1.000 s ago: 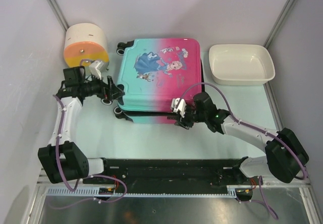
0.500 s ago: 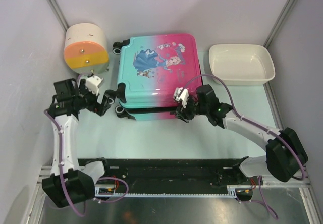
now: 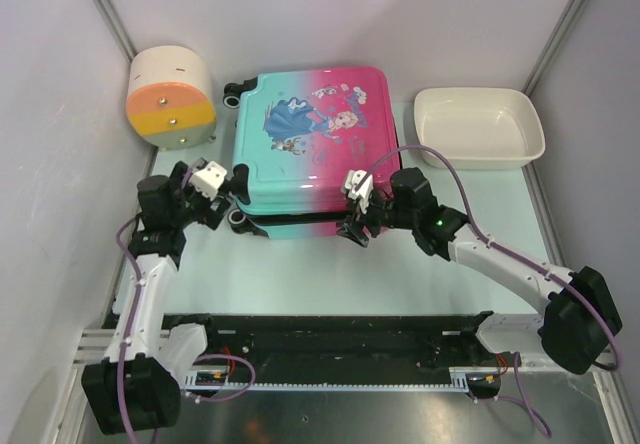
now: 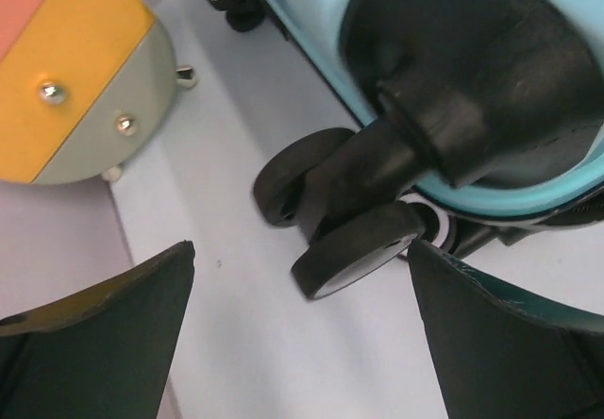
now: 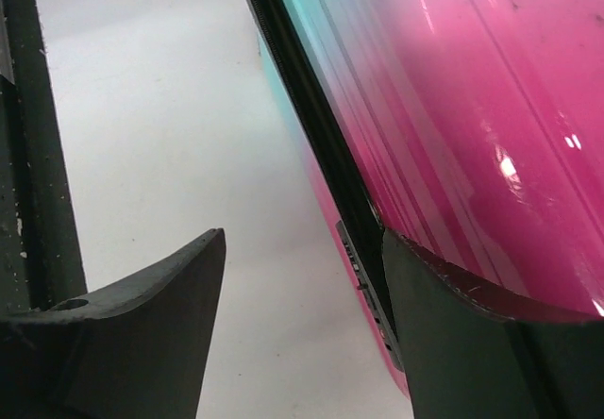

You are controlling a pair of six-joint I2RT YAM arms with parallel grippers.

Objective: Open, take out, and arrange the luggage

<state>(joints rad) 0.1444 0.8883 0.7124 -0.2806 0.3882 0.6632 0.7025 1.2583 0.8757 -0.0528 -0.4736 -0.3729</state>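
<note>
The luggage (image 3: 310,134), a pink-to-teal hard-shell suitcase, lies flat at the back middle of the table, print side up, with a dark gap showing between its two shells along the near edge. My left gripper (image 3: 226,200) stands open beside its near left black wheels (image 4: 354,249), which lie just ahead of the fingers (image 4: 104,334), not between them. My right gripper (image 3: 352,226) is open at the near edge. In the right wrist view its right finger (image 5: 472,343) rests against the pink shell (image 5: 453,108) and the black zip line (image 5: 321,145); the suitcase's edge reaches in between the fingers, with bare table beside it.
A cream-and-orange drawer box (image 3: 170,94) stands at the back left, close to the suitcase's wheels. A white basin (image 3: 480,126) sits at the back right. Grey walls close in both sides, and a black rail (image 3: 330,334) runs along the near edge.
The suitcase's top shell has settled slightly lower and farther back. My left arm has drawn in towards its base with the gripper still by the wheels. My right gripper's fingers have spread wider.
</note>
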